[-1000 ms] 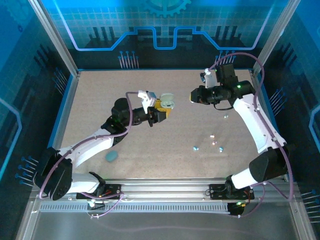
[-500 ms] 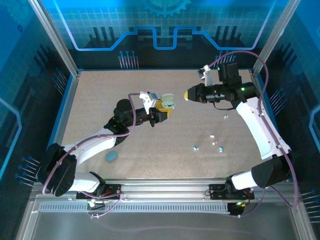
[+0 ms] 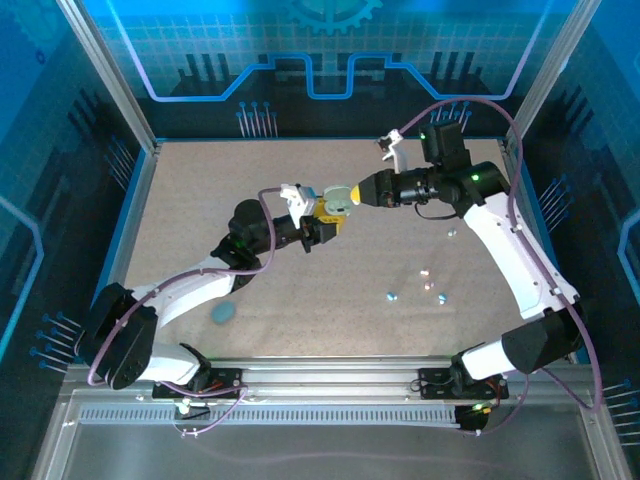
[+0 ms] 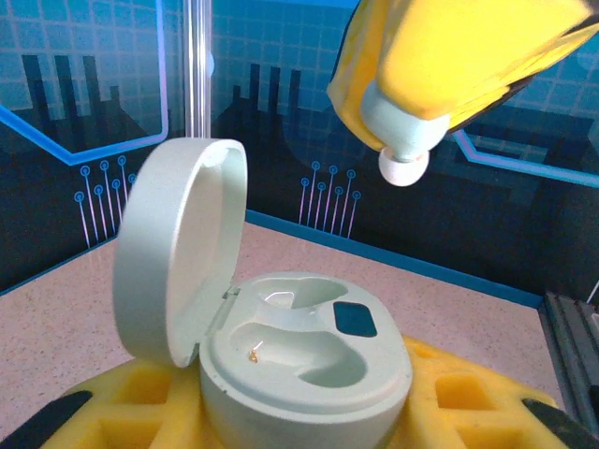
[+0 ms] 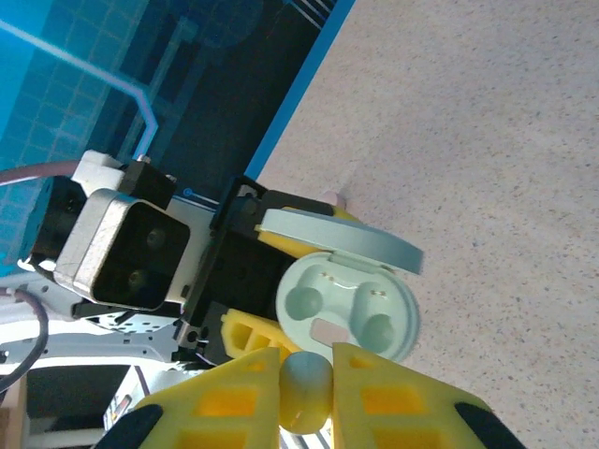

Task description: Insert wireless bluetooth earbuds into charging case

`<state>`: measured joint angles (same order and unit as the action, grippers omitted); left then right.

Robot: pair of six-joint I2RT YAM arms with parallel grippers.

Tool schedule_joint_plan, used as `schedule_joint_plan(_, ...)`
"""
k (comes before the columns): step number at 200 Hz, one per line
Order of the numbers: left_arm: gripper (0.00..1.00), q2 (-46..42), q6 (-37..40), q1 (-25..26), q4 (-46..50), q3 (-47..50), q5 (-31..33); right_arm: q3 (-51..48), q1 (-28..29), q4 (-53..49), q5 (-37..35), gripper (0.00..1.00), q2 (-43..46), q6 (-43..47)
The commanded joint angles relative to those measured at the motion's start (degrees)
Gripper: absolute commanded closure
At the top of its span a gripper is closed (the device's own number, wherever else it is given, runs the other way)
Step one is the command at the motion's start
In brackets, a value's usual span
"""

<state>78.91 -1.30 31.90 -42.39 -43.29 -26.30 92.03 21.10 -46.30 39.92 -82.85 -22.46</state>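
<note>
Earbud (image 4: 404, 154): pale, white-tipped, pinched between the yellow fingers of the right gripper (image 5: 307, 360). It hangs just above the charging case (image 4: 304, 365), not touching it.
Charging case: pale green, lid (image 4: 182, 257) standing open and upright, two wells facing the earbud. It is clamped at its base between the yellow pads of the left gripper (image 3: 322, 218) and held above the table (image 3: 180, 200).
Loose earbuds (image 3: 392, 296): several tiny beads scattered on the table on the right arm's side, well apart from both grippers.
Blue oval case (image 3: 222, 313): lying on the table beside the left arm.
</note>
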Motion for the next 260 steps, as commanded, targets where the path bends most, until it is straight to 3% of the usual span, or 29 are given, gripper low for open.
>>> schedule_joint_plan(1, 0.64, 0.6, 1.8, 0.7, -4.2, 0.6, 0.4, 1.6, 1.3, 1.0, 1.8, 0.82, -0.6, 0.7)
schedule_joint_plan(71, 0.64, 0.9, 1.6, 1.0, -6.5, 0.6, 0.0, 0.2, 2.1, 4.2, 4.2, 0.82, -1.0, -2.6)
schedule_joint_plan(111, 0.64, -0.1, 1.4, 1.0, -5.8, 1.2, 0.0, -1.1, -0.8, 9.3, 17.4, 0.82, -2.2, -10.6)
schedule_joint_plan(162, 0.64, -1.0, 1.5, 1.0, -5.9, 1.8, 0.1, -0.6, -2.6, 9.6, 23.4, 0.82, -3.3, -14.6)
schedule_joint_plan(260, 0.64, -1.8, 1.3, 1.0, -6.1, 1.8, -0.2, -1.9, -3.0, 10.8, 23.7, 0.82, -4.1, -17.5)
